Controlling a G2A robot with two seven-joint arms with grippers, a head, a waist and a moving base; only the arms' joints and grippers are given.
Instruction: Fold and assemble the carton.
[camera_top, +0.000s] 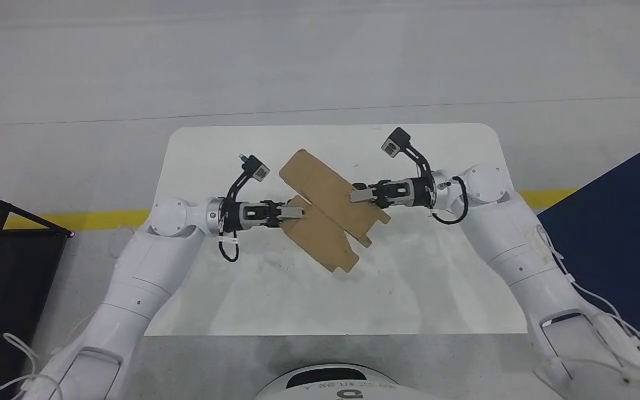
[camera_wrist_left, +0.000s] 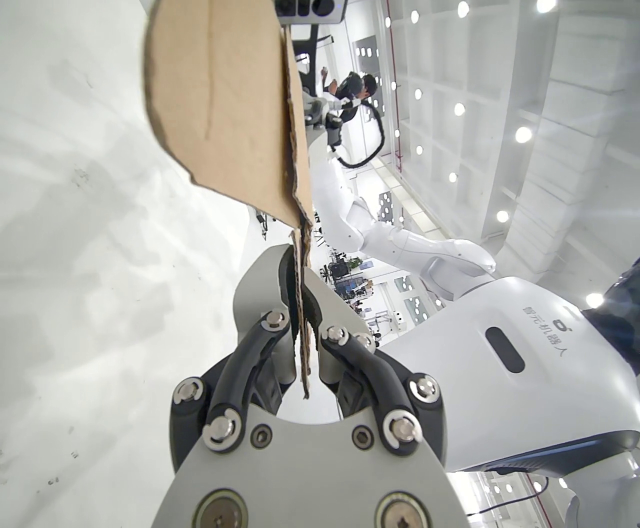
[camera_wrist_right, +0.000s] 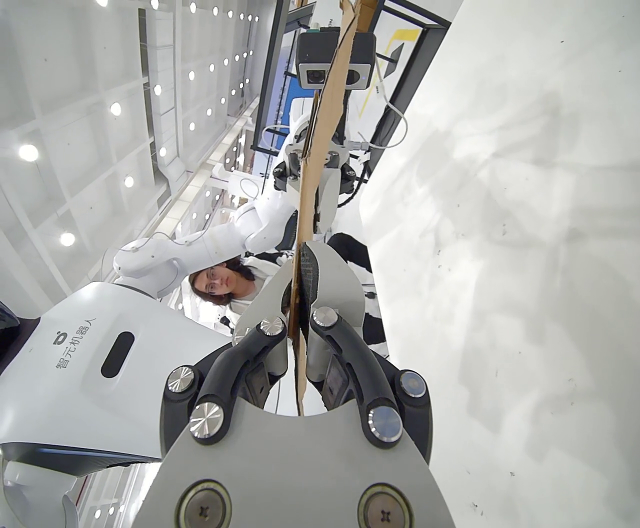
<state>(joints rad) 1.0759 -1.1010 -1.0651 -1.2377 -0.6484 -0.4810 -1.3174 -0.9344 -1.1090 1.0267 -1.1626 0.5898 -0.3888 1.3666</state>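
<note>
A flat brown cardboard carton (camera_top: 325, 211) is held above the middle of the white table (camera_top: 200, 290), lying diagonally from far left to near right. My left gripper (camera_top: 298, 212) is shut on the carton's left edge. In the left wrist view the carton (camera_wrist_left: 220, 100) runs edge-on between the shut fingers of my left gripper (camera_wrist_left: 299, 270), with a rounded flap spreading beyond. My right gripper (camera_top: 360, 196) is shut on the carton's right side. The right wrist view shows the carton (camera_wrist_right: 320, 150) as a thin edge pinched in my right gripper (camera_wrist_right: 300, 265).
The white table (camera_top: 440, 290) has bare surface on all sides of the carton. A yellow floor stripe (camera_top: 90, 218) runs past the left edge. A dark blue object (camera_top: 600, 225) stands beyond the right edge, and a black frame (camera_top: 20, 260) at the left.
</note>
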